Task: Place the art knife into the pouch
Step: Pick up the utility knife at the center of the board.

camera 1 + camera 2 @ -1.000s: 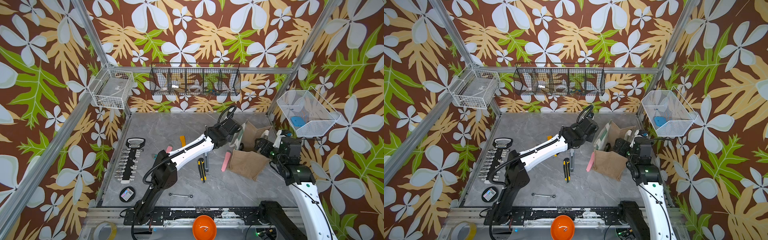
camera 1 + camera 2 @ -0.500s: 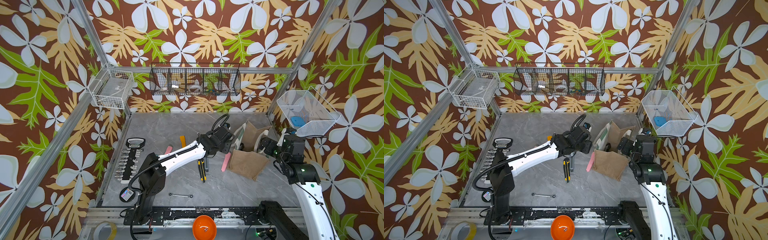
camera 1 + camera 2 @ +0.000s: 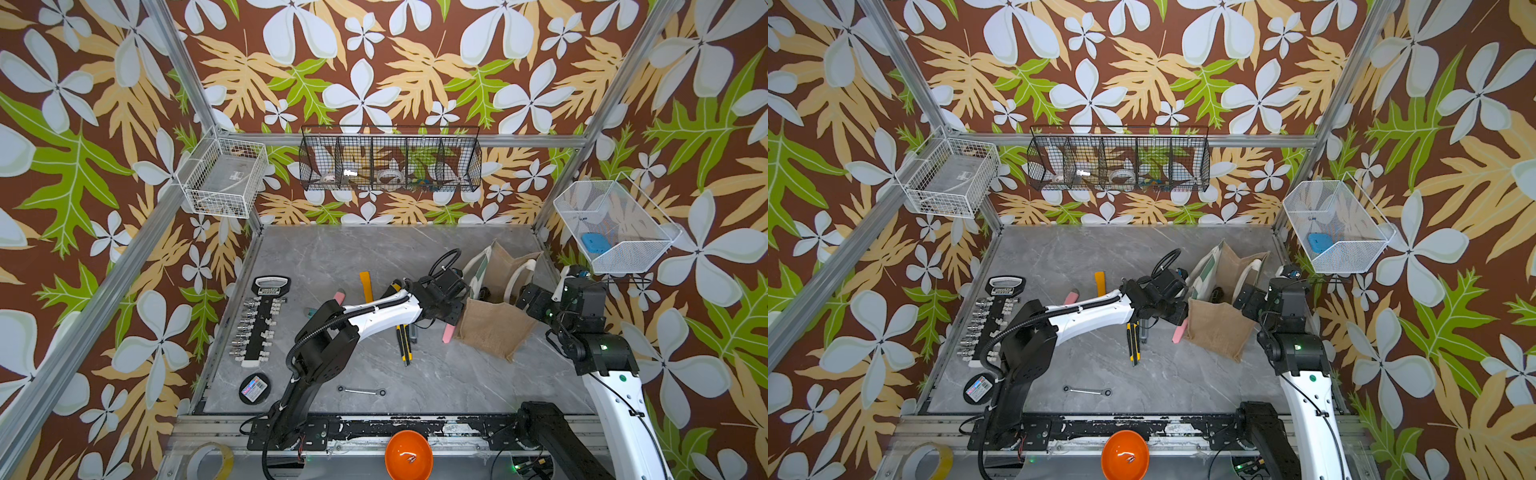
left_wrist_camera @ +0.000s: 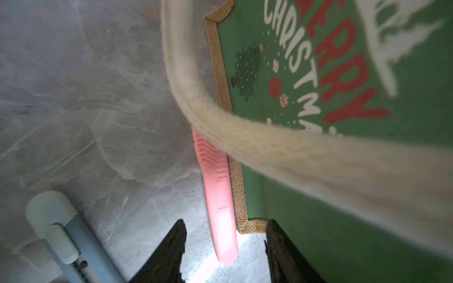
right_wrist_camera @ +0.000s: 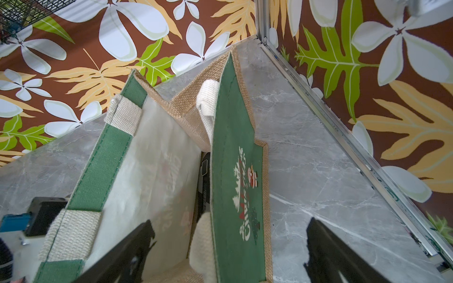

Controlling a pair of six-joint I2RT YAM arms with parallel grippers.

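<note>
The pouch (image 3: 490,332) (image 3: 1219,328) is a tan jute tote with a green "Merry Christmas" panel (image 4: 404,117) (image 5: 235,137). It stands open at the table's right rear. A slim black tool (image 5: 204,176), which I take for the art knife, lies inside it against the green wall. My left gripper (image 3: 455,316) (image 3: 1179,318) (image 4: 225,245) is open and low beside the pouch's left bottom corner, holding nothing. A pink cutter (image 4: 220,208) lies on the table under it. My right gripper (image 3: 528,297) (image 5: 228,245) is wide open, one finger inside the pouch's mouth and one outside, apart from the wall.
A yellow-black utility knife (image 3: 404,345), a light blue cutter (image 4: 73,240), an orange cutter (image 3: 365,284) and a second pink one (image 3: 339,297) lie mid-table. A wrench (image 3: 361,390) lies near the front and a socket rail (image 3: 257,328) at the left. Wire baskets hang on the walls.
My left gripper has drawn back from the pouch's mouth, dropped to its left side and opened. The right gripper has shifted slightly at the pouch's right edge and stays open.
</note>
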